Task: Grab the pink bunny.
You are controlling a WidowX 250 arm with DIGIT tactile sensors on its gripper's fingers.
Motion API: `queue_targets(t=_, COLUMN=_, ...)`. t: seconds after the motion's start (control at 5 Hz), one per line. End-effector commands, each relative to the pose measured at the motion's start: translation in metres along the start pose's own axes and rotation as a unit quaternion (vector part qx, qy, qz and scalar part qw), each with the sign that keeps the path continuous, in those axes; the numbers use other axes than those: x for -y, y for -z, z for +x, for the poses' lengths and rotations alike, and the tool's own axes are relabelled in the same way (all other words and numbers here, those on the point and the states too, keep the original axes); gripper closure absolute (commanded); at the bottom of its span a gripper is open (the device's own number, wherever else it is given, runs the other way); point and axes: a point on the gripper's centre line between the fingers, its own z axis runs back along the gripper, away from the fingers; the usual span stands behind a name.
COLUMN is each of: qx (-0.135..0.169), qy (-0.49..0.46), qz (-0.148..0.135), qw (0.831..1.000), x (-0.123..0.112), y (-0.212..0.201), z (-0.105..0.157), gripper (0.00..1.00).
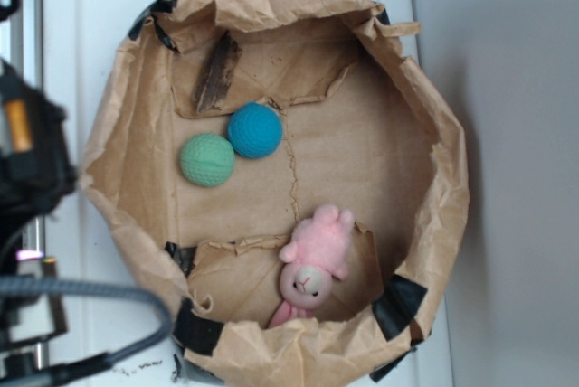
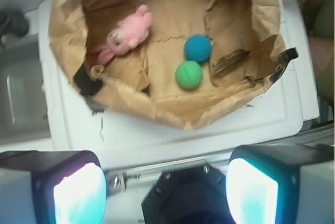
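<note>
The pink bunny (image 1: 314, 266) lies inside a shallow brown paper bag (image 1: 136, 143), near its front wall, face turned toward the front. In the wrist view the pink bunny (image 2: 128, 31) appears at the upper left of the bag (image 2: 172, 110), far from my gripper (image 2: 166, 192). My gripper is open, its two pale pads (image 2: 78, 195) wide apart with nothing between them. It hangs outside the bag, over the white surface (image 2: 157, 140). In the exterior view only dark arm parts (image 1: 32, 161) show at the left edge.
A blue ball (image 1: 255, 130) and a green ball (image 1: 207, 159) touch each other in the bag's middle left. A dark strip (image 1: 215, 73) leans on the back wall. The bag's crumpled rim stands up all round, patched with black tape (image 1: 399, 307).
</note>
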Motion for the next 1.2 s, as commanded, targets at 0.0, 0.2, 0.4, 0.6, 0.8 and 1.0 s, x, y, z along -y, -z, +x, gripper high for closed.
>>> queue_targets(t=0.0, qx=0.043, qy=-0.161, qz=-0.037, qw=0.985, x=-0.02, y=-0.027, z=0.074, gripper=0.0)
queue_targets(t=0.2, qx=0.033, qy=-0.207, qz=-0.028, qw=0.977, x=-0.025, y=-0.023, z=0.101, gripper=0.0)
queue_targets(t=0.4, qx=0.041, qy=-0.262, qz=-0.024, qw=0.964, x=-0.037, y=-0.022, z=0.121, gripper=0.0)
queue_targets(t=0.6, qx=0.041, qy=-0.262, qz=-0.024, qw=0.964, x=-0.037, y=-0.022, z=0.121, gripper=0.0)
queue_targets(t=0.8, qx=0.041, qy=-0.262, qz=-0.024, qw=0.964, x=-0.037, y=-0.022, z=0.121, gripper=0.0)
queue_targets(t=1.0, qx=0.041, qy=-0.262, qz=-0.024, qw=0.964, x=-0.037, y=-0.022, z=0.121, gripper=0.0)
